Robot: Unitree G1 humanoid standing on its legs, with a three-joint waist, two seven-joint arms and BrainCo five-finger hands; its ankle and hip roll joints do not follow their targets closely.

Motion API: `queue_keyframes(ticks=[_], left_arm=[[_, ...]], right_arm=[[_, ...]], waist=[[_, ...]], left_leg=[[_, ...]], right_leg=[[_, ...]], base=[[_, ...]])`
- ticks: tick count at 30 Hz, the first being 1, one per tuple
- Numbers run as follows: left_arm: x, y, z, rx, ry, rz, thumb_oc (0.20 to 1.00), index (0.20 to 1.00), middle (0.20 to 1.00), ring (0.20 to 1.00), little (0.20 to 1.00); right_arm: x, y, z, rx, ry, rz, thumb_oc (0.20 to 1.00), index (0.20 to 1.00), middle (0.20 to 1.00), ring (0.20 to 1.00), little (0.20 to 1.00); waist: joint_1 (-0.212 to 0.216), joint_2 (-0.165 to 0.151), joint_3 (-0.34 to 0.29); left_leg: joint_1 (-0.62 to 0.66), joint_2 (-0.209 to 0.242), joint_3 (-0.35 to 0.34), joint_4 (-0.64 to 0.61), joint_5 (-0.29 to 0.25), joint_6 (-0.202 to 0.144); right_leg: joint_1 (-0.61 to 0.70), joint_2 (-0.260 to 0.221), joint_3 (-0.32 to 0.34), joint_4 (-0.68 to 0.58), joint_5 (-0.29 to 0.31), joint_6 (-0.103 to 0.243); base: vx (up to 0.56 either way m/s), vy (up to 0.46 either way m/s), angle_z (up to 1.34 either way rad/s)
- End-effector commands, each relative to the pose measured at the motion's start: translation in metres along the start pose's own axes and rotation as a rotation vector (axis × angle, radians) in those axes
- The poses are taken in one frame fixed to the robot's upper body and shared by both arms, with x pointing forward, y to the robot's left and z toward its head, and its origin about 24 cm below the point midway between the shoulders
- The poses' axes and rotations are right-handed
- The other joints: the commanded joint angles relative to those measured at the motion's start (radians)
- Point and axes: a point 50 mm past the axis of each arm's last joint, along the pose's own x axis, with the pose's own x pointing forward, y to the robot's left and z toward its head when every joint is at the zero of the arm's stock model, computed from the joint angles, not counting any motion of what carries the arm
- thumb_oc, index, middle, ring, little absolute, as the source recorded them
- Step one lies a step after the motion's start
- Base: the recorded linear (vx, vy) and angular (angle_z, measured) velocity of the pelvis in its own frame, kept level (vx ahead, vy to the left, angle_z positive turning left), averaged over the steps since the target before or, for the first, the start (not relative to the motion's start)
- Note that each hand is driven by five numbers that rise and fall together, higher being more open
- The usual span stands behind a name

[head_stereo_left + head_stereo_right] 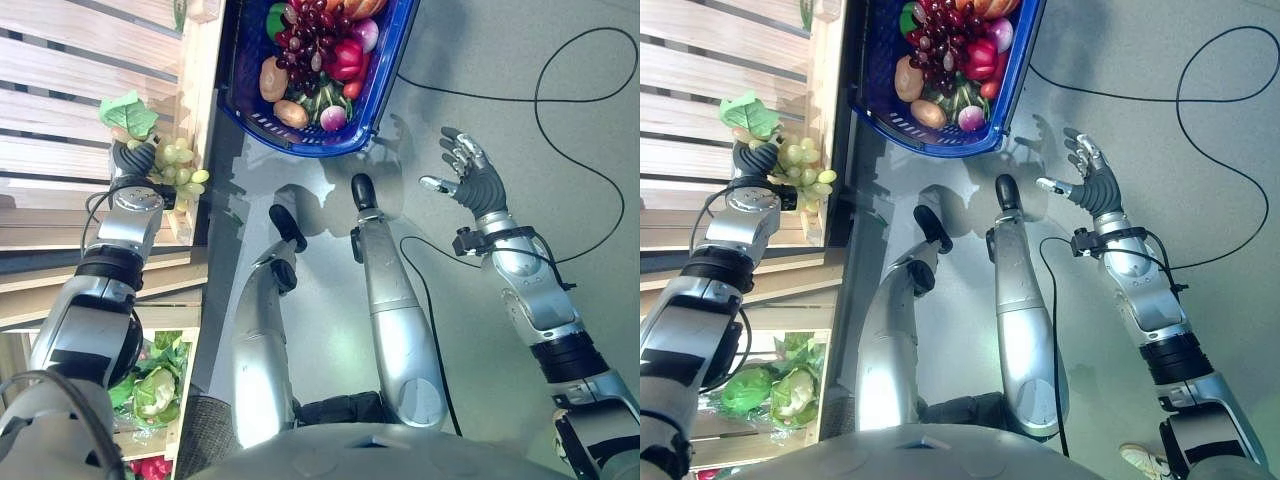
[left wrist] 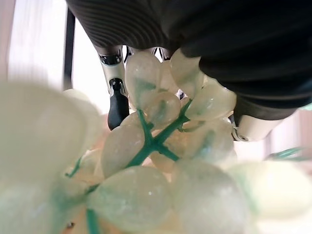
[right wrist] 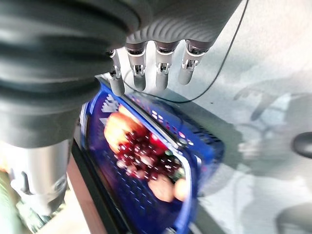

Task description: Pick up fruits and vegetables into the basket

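Note:
A bunch of green grapes [image 1: 181,167] hangs at the edge of the wooden shelf [image 1: 60,80], and my left hand [image 1: 133,160] is shut on it. In the left wrist view the pale grapes [image 2: 156,146] press against the palm, with a dark-tipped finger [image 2: 117,100] curled beside them. The blue basket [image 1: 300,136] stands on the floor to the right of the shelf. It holds red grapes [image 1: 308,30], a red pepper [image 1: 346,58], potatoes and a radish. My right hand [image 1: 470,175] hovers open over the floor, right of the basket, holding nothing.
The green leaf of the grape bunch shows just beyond my left hand. Cabbages and lettuce [image 1: 155,390] sit on a lower shelf level at the bottom left. Grey floor [image 1: 520,70] spreads to the right of the basket.

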Motion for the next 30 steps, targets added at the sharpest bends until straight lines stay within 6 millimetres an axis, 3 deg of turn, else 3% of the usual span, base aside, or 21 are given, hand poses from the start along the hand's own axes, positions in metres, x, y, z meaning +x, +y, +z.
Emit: queue_keyframes(ticks=[1,6,12,20,21,30], left_arm=[[-0.003,0.01,0.004,-0.181,-0.068,0.007,0.2,0.2,0.2,0.2,0.2],[-0.014,0.005,0.019,-0.288,-0.191,-0.056,0.2,0.2,0.2,0.2,0.2],[-0.027,0.006,0.051,-0.32,-0.35,-0.108,0.2,0.2,0.2,0.2,0.2],[-0.041,-0.002,0.079,-0.381,-0.468,-0.25,0.2,0.2,0.2,0.2,0.2],[-0.042,-0.002,0.081,-0.391,-0.478,-0.258,0.2,0.2,0.2,0.2,0.2],[-0.074,-0.033,0.106,-0.59,-0.555,-0.593,0.2,0.2,0.2,0.2,0.2]], right_arm=[[-0.011,0.012,0.007,-0.12,-0.029,0.096,1.0,1.0,1.0,1.0,1.0],[-0.006,0.016,0.012,-0.273,-0.026,0.148,1.0,1.0,1.0,1.0,1.0],[0.009,0.018,0.023,-0.433,-0.025,0.18,1.0,1.0,1.0,1.0,1.0],[0.032,0.038,0.046,-0.492,-0.081,0.232,1.0,1.0,1.0,1.0,1.0],[0.033,0.038,0.048,-0.507,-0.095,0.231,1.0,1.0,1.0,1.0,1.0],[0.055,0.064,0.073,-0.496,-0.187,0.195,1.0,1.0,1.0,1.0,1.0]], waist=[[-0.014,0.008,-0.05],[0.01,0.001,-0.05],[0.045,-0.011,-0.05],[0.088,-0.02,-0.05],[0.089,-0.021,-0.05],[0.136,-0.017,-0.05]], left_leg=[[0.052,-0.069,0.026,-0.008,-0.058,0.042],[0.1,-0.076,0.007,-0.014,-0.068,0.046],[0.167,-0.081,-0.015,-0.018,-0.08,0.053],[0.24,-0.093,-0.042,-0.025,-0.09,0.06],[0.226,-0.091,-0.033,-0.032,-0.065,0.067],[0.312,-0.112,-0.067,-0.041,-0.07,0.074]], right_leg=[[0.07,0.036,-0.064,-0.071,0.006,0.037],[0.13,0.034,-0.08,-0.081,-0.003,0.035],[0.21,0.026,-0.1,-0.095,-0.007,0.035],[0.299,0.014,-0.124,-0.113,-0.012,0.033],[0.286,0.012,-0.13,-0.123,0.015,0.026],[0.396,-0.015,-0.162,-0.15,0.014,0.024]], base=[[-0.02,-0.039,0.07],[-0.02,-0.036,0.11],[-0.01,-0.04,0.12],[0.0,-0.032,0.07],[-0.06,-0.035,0.11],[0.03,-0.019,0.09]])
